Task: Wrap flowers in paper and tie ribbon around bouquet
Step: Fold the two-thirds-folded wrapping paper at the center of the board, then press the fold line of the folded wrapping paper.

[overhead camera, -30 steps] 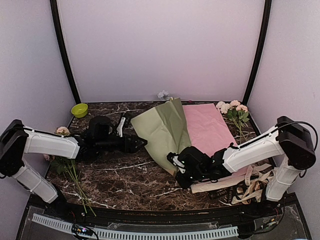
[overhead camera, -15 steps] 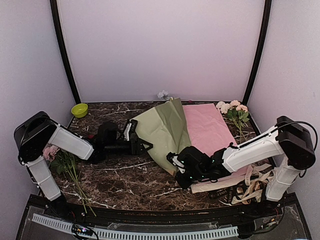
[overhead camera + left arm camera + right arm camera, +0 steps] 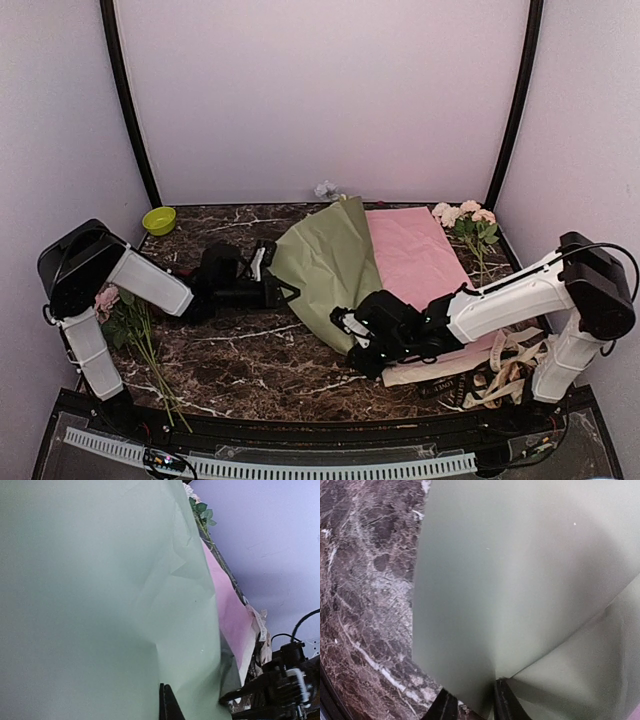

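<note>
Dark marble table, and right in the middle of it sits the big green paper, bulging up off the surface, its right side overlapping the pink sheet. Both arms are on it.

The left end effector is clenched on the paper's left edge. The left wrist view is mostly green right up against the lens, with one dark finger poking in at the bottom.

Over at the near corner, the right end effector has its jaws parted. The corner runs down between the two fingers, but I'd call it let go, not pinched.

By my reading this is a spreading step: get the sheet flat and clear of the pink one before anything goes on it. To do that well, the left side wants a slow, low pull toward the left. Holding the edge just above the table lets the belly of the sheet settle instead of folding under. The right should be well clear of the corner, or it drags and creases.

The flowers lie apart from all this at the near left beside the left arm, stems pointing near, not yet on the paper. There's a bunch of pink blossoms at the far right, and a small green bowl at the far left.
</note>
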Motion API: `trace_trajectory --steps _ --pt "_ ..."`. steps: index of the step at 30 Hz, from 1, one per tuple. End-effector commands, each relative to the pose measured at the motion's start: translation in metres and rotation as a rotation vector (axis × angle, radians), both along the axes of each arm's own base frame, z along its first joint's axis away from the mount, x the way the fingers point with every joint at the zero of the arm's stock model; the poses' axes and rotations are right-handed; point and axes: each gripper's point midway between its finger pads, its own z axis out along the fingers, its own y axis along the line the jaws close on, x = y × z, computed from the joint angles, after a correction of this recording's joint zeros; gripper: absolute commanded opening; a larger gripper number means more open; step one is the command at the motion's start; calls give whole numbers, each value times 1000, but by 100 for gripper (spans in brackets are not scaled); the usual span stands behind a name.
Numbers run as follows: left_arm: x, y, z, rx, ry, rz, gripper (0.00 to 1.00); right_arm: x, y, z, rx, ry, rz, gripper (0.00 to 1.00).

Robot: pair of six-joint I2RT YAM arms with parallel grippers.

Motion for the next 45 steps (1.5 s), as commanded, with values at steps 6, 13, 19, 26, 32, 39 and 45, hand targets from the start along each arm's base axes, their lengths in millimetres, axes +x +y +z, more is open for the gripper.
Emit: trace_trajectory --steps 6,13,19,26,32,39,45 --pt "23 20 -50 145 94 40 0 -18 23 94 282 10 168 40" --pt "24 19 -57 155 106 21 0 34 14 134 447 -60 27 43" --pt "34 26 -67 165 143 33 0 46 31 96 400 -1 46 32" --pt "38 27 -70 162 152 19 0 3 56 38 299 91 192 20" --pt "48 30 -68 158 150 34 0 -14 43 -17 146 165 181 13" --pt "78 39 -52 242 70 70 22 -14 34 -31 104 189 143 10" --pt "95 73 -6 394 -75 208 72 -10 36 -29 110 184 109 10"
